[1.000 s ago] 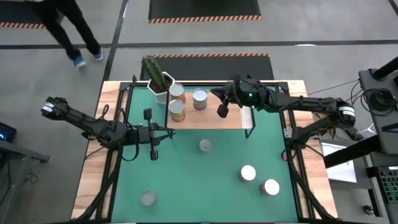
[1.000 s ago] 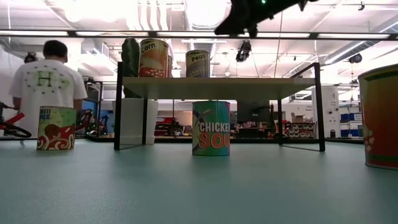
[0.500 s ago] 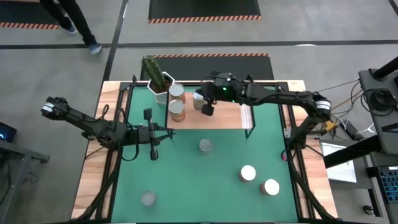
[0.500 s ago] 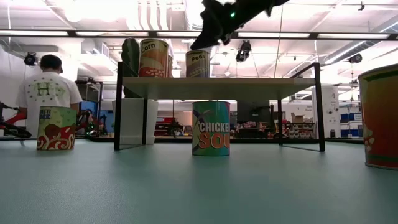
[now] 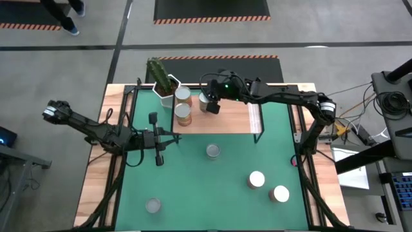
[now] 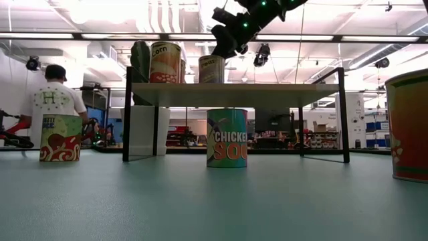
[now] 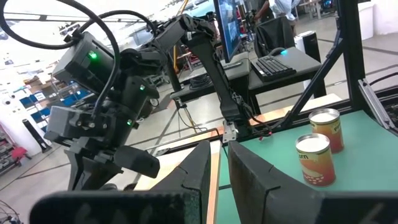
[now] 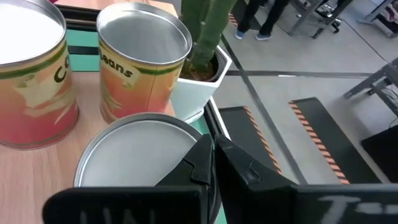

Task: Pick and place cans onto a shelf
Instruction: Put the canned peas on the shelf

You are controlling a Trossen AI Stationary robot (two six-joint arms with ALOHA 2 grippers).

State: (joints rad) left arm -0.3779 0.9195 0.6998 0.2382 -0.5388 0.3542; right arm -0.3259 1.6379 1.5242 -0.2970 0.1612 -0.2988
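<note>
cactus [image 5: 157, 71] in white pot [image 5: 166, 93], green mat [image 5: 212, 187], person [image 6: 50, 99] beyond table, keyboard [image 7: 273, 65], monitor [image 7: 225, 28]

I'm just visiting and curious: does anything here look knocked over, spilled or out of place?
Nothing stands out. Three cans stand upright on the shelf beside the cactus pot, and four more stand upright on the green mat. The right claw, shut, hovers over one shelf can; the left claw, also shut, waits over the mat.
</note>
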